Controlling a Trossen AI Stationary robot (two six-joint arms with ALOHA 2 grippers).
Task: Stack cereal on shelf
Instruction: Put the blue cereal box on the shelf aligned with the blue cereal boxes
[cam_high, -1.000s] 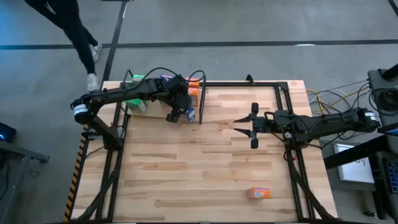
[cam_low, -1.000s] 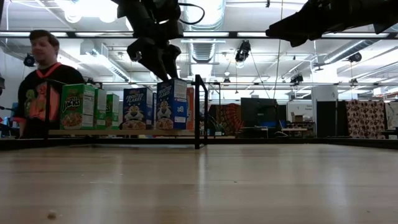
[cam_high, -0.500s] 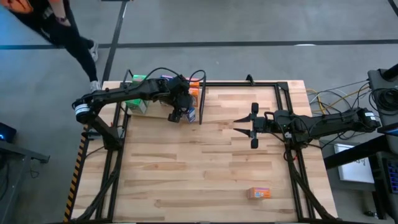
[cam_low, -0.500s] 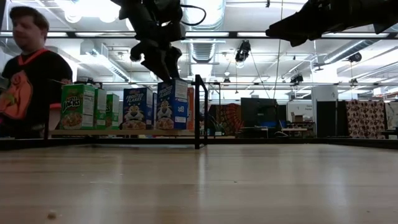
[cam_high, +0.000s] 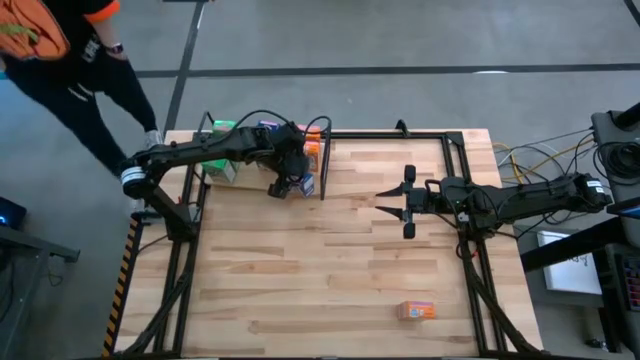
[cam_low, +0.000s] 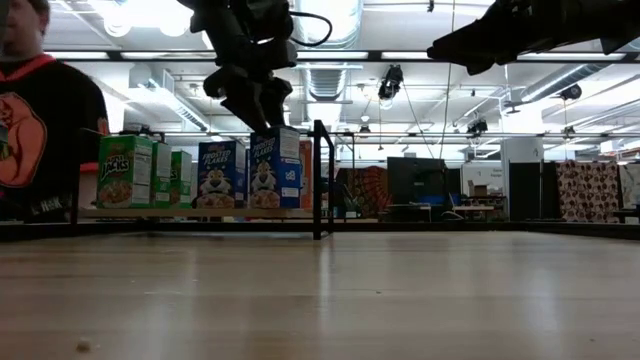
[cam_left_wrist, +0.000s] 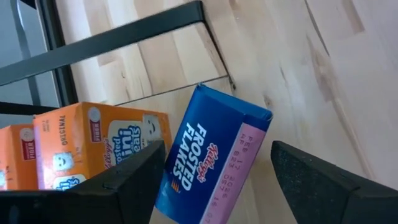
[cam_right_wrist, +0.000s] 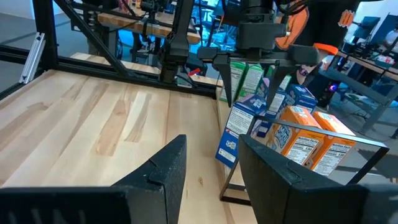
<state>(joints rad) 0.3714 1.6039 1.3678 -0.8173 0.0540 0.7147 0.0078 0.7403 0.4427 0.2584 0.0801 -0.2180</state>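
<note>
**Left gripper poised over blue box at the shelf**

The left gripper hangs above a blue cereal box on the shelf, its jaws spread wide to either side of the carton and touching nothing. The box stands upright, long axis vertical, just beside the black divider rod, with orange boxes behind it and green boxes further along. One orange box lies flat on the tabletop, well apart. The right gripper waits mid-table, jaws apart, empty.
</note>
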